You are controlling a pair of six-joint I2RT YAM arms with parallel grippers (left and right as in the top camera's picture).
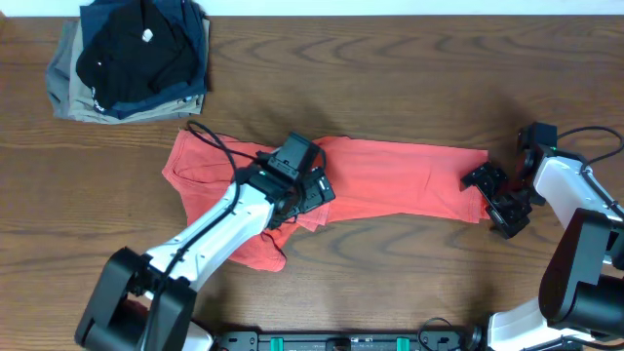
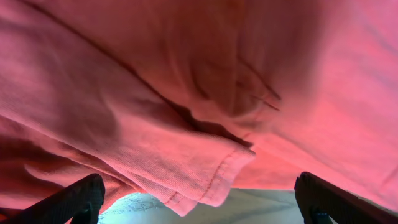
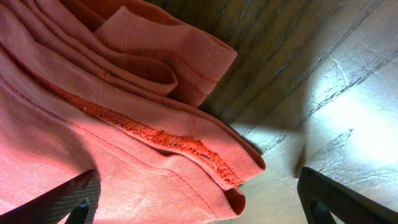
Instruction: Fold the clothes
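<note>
A dark wooden table is seen from above, with two robot arms reaching in from its near edge. A coral-red T-shirt lies across the middle of the table as a long, rumpled band running left to right. Its left end is wider and spreads toward the near edge under the left arm.

The left gripper sits over the middle of the shirt, just left of centre, with its jaws spread wide and nothing grasped. From its wrist camera, red cloth fills almost the whole view. A stitched hem corner hangs low between the two dark fingertips, which stand far apart at the bottom corners.

The right gripper is at the shirt's right end, with its jaws also released and wide apart. Its wrist camera shows layered folds and a stitched hem of the shirt on the left. Bare wood is on the right. One fingertip is over the cloth and the other is over the wood.

A stack of folded garments, black on navy on khaki, rests at the far left corner, well apart from the shirt.
</note>
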